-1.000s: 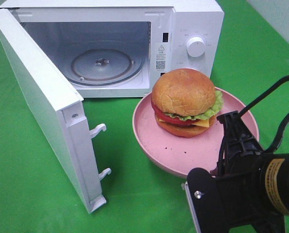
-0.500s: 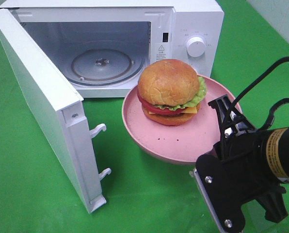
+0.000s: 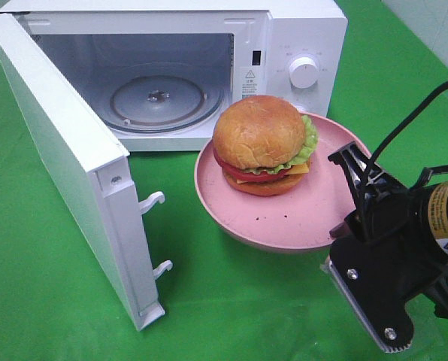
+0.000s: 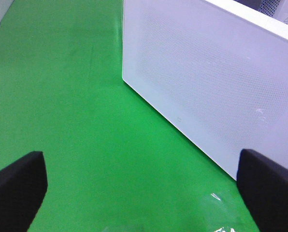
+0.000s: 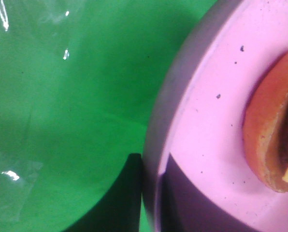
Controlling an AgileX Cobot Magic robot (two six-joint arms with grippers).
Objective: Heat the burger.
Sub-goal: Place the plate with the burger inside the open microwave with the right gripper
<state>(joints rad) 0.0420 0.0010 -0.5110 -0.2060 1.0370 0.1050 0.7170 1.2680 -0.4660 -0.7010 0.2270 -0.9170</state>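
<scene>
The burger, its glossy bun stacked over lettuce, tomato and cheese, sits on a pink plate just in front of an open white microwave that stands along the far edge of a green-covered surface. The burger rests toward the plate's far side, the side nearest the oven, below the control panel and its round dial.

The right gripper is clamped on the plate's near right rim, with one finger outside the rim and the other pressed inside it, as the right wrist view shows. Small dark specks dot the bare pink floor of the plate. Whether the plate's base touches the cloth cannot be told.

The microwave door is swung wide toward the surface's near left, leaving the cavity and its glass turntable exposed. Plate and burger remain outside the cavity, just right of its opening.

The left gripper hangs over bare green cloth facing the door's white perforated outer face. Its black fingers are spread far apart, with nothing between them.
</scene>
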